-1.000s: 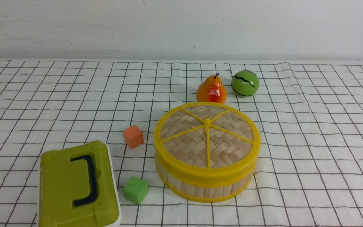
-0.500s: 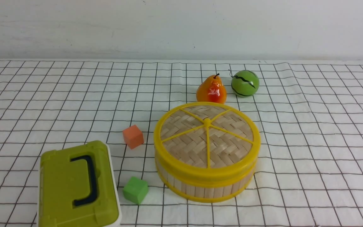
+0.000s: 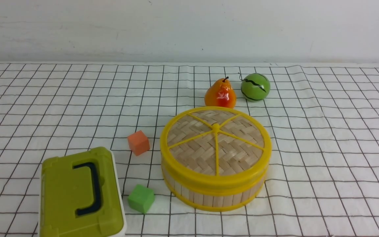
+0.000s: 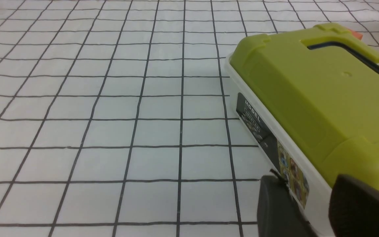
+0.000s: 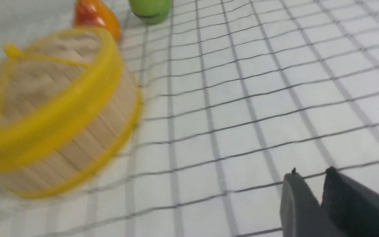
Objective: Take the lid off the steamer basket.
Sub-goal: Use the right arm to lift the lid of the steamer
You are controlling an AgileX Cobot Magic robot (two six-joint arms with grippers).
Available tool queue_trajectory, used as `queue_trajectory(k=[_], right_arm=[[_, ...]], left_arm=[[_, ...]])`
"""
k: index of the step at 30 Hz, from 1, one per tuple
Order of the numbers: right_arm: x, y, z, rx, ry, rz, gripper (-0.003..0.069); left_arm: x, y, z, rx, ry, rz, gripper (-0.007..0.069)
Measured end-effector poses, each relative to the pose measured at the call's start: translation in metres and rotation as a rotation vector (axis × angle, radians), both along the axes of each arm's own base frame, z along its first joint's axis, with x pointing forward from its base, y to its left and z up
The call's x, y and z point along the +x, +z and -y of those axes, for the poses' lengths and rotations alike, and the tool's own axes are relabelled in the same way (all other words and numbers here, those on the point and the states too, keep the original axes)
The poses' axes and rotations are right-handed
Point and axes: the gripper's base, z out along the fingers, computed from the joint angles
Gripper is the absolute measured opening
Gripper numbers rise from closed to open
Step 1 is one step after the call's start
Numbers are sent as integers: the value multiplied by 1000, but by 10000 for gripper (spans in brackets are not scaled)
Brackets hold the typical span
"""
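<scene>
The lid point(image 3: 215, 141), a woven bamboo disc with a yellow rim and spokes, sits closed on the steamer basket point(image 3: 209, 194) at the middle of the checked cloth. Neither gripper shows in the front view. In the blurred right wrist view the lid point(image 5: 38, 75) and the basket point(image 5: 87, 138) lie well off to one side of my right gripper point(image 5: 311, 171). That gripper is slightly open and empty above bare cloth. My left gripper point(image 4: 304, 179) stands slightly open with nothing held, close by the side of the olive-green box point(image 4: 308, 85).
The olive-green box point(image 3: 77, 194) with a dark handle stands front left. An orange cube point(image 3: 138, 142) and a green cube point(image 3: 141, 198) lie just left of the basket. A pear point(image 3: 220, 93) and a green ball point(image 3: 255, 87) sit right behind it.
</scene>
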Motion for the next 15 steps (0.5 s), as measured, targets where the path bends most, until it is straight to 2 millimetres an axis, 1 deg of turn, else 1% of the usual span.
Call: queue_trajectory(k=[1, 3, 4, 7, 14, 15], right_arm=[[0, 1, -4, 217, -13, -17, 125], [0, 3, -9, 462, -24, -38, 125], [0, 4, -10, 545, -28, -41, 127], [0, 6, -10, 578, -33, -27, 132], [2, 10, -6, 483, -44, 44, 136], [2, 11, -6, 440, -35, 57, 136]], left_arm=[[0, 0, 0, 0, 0, 0, 239], [0, 0, 0, 0, 0, 0, 239], [0, 0, 0, 0, 0, 0, 239], [0, 0, 0, 0, 0, 0, 239], [0, 0, 0, 0, 0, 0, 239], [0, 0, 0, 0, 0, 0, 239]])
